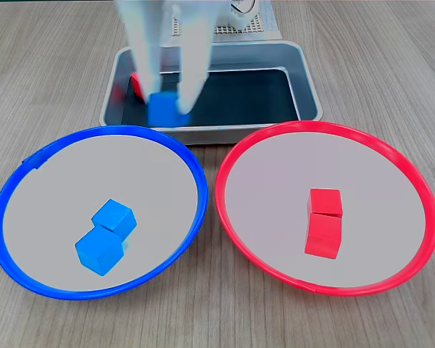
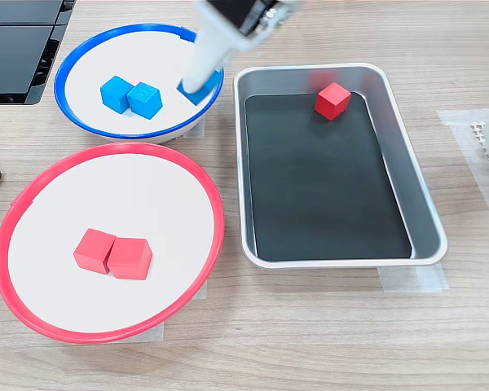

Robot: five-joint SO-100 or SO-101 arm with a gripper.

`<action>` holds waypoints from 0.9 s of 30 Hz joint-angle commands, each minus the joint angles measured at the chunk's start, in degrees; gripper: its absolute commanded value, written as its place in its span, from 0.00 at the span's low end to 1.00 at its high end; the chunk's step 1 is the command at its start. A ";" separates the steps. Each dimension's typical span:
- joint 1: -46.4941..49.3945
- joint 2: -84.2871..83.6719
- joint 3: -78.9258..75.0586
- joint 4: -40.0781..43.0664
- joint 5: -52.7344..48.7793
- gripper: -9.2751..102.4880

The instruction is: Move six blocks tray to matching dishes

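My white gripper [image 1: 165, 107] is shut on a blue block [image 1: 162, 109], held in the air between the tray's front wall and the far rim of the blue dish [image 1: 29, 163]. From above, that block [image 2: 198, 90] hangs over the blue dish's [image 2: 73, 61] edge nearest the tray, under the gripper [image 2: 197, 83]. Two blue blocks [image 2: 114, 91] [image 2: 144, 99] lie touching in that dish. In the red dish [image 2: 33, 175] two red blocks [image 2: 94, 248] [image 2: 130, 257] lie side by side. One red block [image 2: 332, 100] sits in a corner of the tray [image 2: 424, 212], partly hidden behind my fingers [image 1: 136, 81].
Everything stands on a wooden table. A black flat device [image 2: 16, 49] lies beside the blue dish. The arm's base with a white mesh mat [image 1: 239, 25] is behind the tray. Tape [image 2: 407, 281] holds the tray down.
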 commanded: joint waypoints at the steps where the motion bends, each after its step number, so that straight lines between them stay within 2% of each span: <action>1: 3.16 -5.27 -6.06 -7.47 -4.83 0.08; 3: 4.22 -9.40 -7.82 -8.00 -8.61 0.08; 8: 5.45 -13.54 -6.68 -8.35 -14.94 0.26; 10: 5.54 -13.18 -6.50 -7.65 -15.73 0.29; 12: 5.54 -10.99 -6.59 -4.31 -16.52 0.27; 14: 5.80 -7.82 -6.50 0.70 -18.19 0.11; 16: 6.59 -4.13 -6.59 7.82 -22.15 0.10; 17: 7.65 -0.79 -6.50 14.68 -27.60 0.10; 20: 9.40 4.04 -4.66 23.64 -39.29 0.10; 23: 10.28 7.82 1.58 25.14 -53.44 0.11; 25: 11.16 9.40 7.38 25.05 -68.20 0.12; 27: 11.69 9.67 9.76 25.66 -74.18 0.13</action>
